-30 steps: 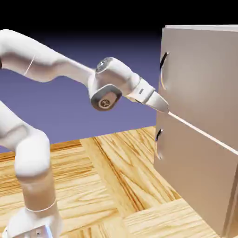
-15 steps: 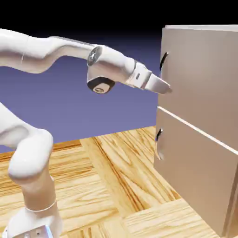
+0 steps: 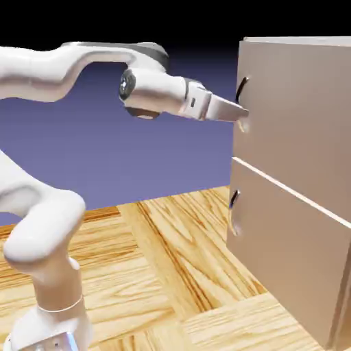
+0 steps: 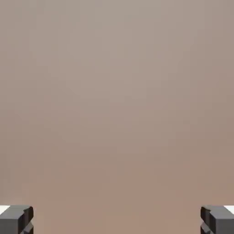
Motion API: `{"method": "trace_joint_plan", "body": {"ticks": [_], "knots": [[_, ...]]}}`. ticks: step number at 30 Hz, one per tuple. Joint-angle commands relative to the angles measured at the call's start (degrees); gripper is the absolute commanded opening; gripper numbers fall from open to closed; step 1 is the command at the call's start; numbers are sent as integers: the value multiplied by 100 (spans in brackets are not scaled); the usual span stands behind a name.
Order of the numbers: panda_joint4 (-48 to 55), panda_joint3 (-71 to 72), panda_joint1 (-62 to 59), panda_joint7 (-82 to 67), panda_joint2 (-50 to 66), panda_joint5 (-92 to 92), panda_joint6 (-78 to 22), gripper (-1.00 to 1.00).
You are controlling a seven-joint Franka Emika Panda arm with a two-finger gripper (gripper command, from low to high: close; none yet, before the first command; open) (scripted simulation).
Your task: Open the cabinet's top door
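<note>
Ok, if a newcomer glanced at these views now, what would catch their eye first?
Probably the tall beige-grey cabinet filling the exterior view's right side, a bright white seam running between its two doors. Next, the glossy white robot arm reaching in from the left, its tip by the upper door's dark curved handle. The hand view shows grey fingertips wide apart at its bottom corners.

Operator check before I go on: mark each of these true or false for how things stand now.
1. The top door is shut. True.
2. The jaws are closed tight together. False: they stand wide apart.
3. The hand view shows a handle between the jaws. False: only a plain beige-brown surface shows there.
4. The lower door has its own handle. True.
5. The arm reaches toward the lower door. False: it reaches to the top door.
</note>
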Motion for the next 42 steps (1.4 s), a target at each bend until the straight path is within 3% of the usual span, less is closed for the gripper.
{"method": "trace_joint_plan", "body": {"ticks": [1, 24, 32, 33, 42], "knots": [[49, 90, -79, -181, -29, 250, -3, 0], [1175, 2164, -1895, -4339, -700, 5981, -70, 0], [1937, 2881, -2988, -4500, -351, 6207, -223, 0], [1937, 2881, -2988, -4500, -351, 6207, -223, -100], [1086, 1631, -1327, -5450, 124, 6208, -569, -100]]}}
